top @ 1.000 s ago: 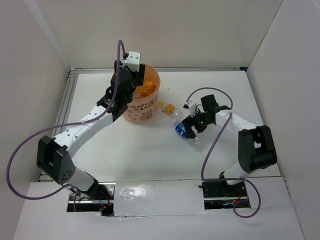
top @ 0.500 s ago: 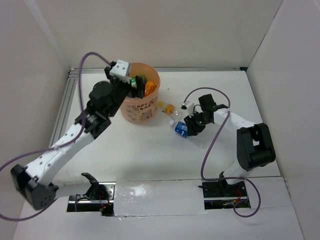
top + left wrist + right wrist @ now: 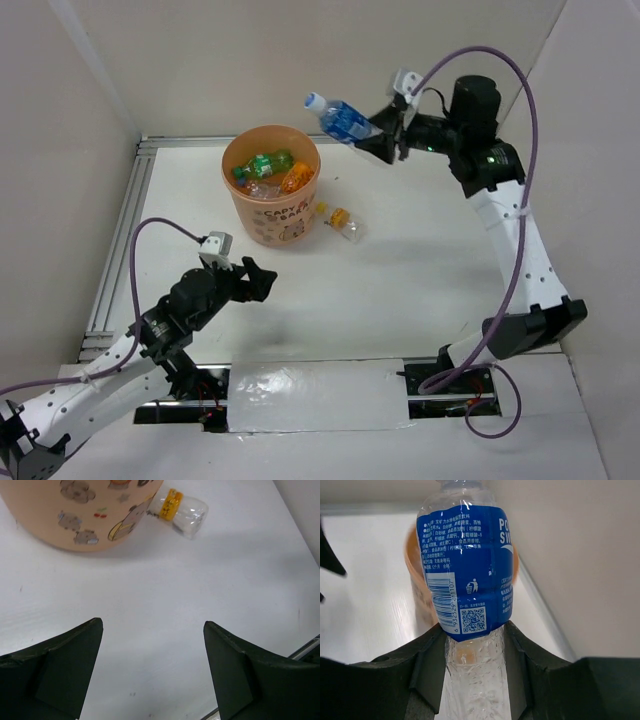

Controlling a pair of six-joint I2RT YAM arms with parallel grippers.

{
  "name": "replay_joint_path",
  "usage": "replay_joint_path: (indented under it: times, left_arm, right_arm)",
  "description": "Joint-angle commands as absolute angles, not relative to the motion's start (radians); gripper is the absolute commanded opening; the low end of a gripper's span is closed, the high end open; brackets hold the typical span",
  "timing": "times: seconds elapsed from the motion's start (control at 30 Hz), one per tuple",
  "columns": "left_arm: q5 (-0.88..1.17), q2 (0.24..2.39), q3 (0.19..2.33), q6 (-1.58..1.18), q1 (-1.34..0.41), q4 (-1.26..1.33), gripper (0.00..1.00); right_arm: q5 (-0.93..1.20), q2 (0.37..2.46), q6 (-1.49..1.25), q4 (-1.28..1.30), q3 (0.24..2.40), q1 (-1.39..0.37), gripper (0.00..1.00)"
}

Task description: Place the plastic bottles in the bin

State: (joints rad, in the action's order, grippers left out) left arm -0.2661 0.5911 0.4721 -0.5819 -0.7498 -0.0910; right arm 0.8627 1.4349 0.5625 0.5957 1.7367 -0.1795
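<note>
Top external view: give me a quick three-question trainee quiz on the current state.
1. True or false: the right gripper holds the blue-labelled bottle in the air.
2. What lies on the table beside the orange bin? A) yellow-labelled bottle B) spoon C) sponge
3. Fill in: the left gripper is ____ and empty.
Key: 1 true; 2 A; 3 open.

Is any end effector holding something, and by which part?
The right end effector grips the blue-label bottle by its clear lower body, below the label. The left end effector is open and empty.
</note>
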Motion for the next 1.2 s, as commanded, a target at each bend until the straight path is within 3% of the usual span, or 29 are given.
replay_joint_path:
  times: [0.0,0.07,0.2,0.3,0.33,0.37,0.4,0.63,0.73,0.8,0.9,0.97,1.0,1.07,1.1,1.13,1.17]
  left_arm:
    - [-0.316,0.532,0.431,-0.751,-0.756,-0.067,0.94]
    - [-0.316,0.532,0.407,-0.761,-0.756,-0.067,0.95]
    - [-0.293,0.532,0.385,-0.792,-0.767,-0.080,0.95]
    - [-0.293,0.532,0.376,-0.804,-0.790,-0.089,0.95]
    - [-0.293,0.523,0.376,-0.804,-0.805,-0.098,0.96]
    - [-0.304,0.523,0.376,-0.804,-0.814,-0.098,0.99]
    - [-0.313,0.523,0.376,-0.804,-0.827,-0.109,0.99]
    - [-0.313,0.537,0.376,-0.785,-0.845,-0.120,0.99]
    - [-0.313,0.560,0.376,-0.776,-0.845,-0.101,0.99]
    - [-0.304,0.575,0.376,-0.764,-0.845,-0.101,0.99]
    - [-0.304,0.604,0.385,-0.744,-0.845,-0.092,0.99]
    - [-0.292,0.627,0.394,-0.735,-0.845,-0.074,0.99]
    - [-0.291,0.646,0.394,-0.735,-0.845,-0.074,0.99]
    - [-0.282,0.666,0.406,-0.723,-0.845,-0.065,0.99]
    - [-0.282,0.676,0.417,-0.712,-0.845,-0.064,0.99]
    - [-0.282,0.695,0.417,-0.712,-0.845,-0.064,0.99]
    - [-0.282,0.695,0.417,-0.712,-0.845,-0.064,0.99]
  right_arm:
    - [0.936,1.569,0.408,0.331,1.853,-0.319,0.16]
    - [0.925,1.715,0.385,0.331,2.017,-0.405,0.18]
    - [0.890,1.890,0.319,0.284,2.137,-0.494,0.22]
    - [0.859,1.989,0.333,0.284,2.207,-0.532,0.38]
    - [0.850,2.008,0.333,0.296,2.239,-0.541,0.48]
    - [0.841,2.020,0.333,0.296,2.240,-0.541,0.71]
    - [0.821,2.020,0.333,0.296,2.240,-0.541,0.79]
    - [0.729,1.930,0.368,0.330,2.195,-0.445,0.90]
    - [0.677,1.884,0.408,0.383,2.105,-0.364,0.89]
    - [0.623,1.862,0.449,0.420,1.996,-0.310,0.79]
    - [0.579,1.844,0.554,0.508,1.878,-0.269,0.32]
    - [0.536,1.856,0.607,0.580,1.817,-0.268,0.19]
    - [0.535,1.871,0.607,0.580,1.816,-0.268,0.19]
    - [0.525,1.890,0.607,0.589,1.781,-0.268,0.34]
    - [0.534,1.914,0.617,0.601,1.772,-0.268,0.51]
    - [0.534,1.928,0.617,0.601,1.772,-0.268,0.77]
    - [0.534,1.945,0.617,0.612,1.763,-0.268,0.85]
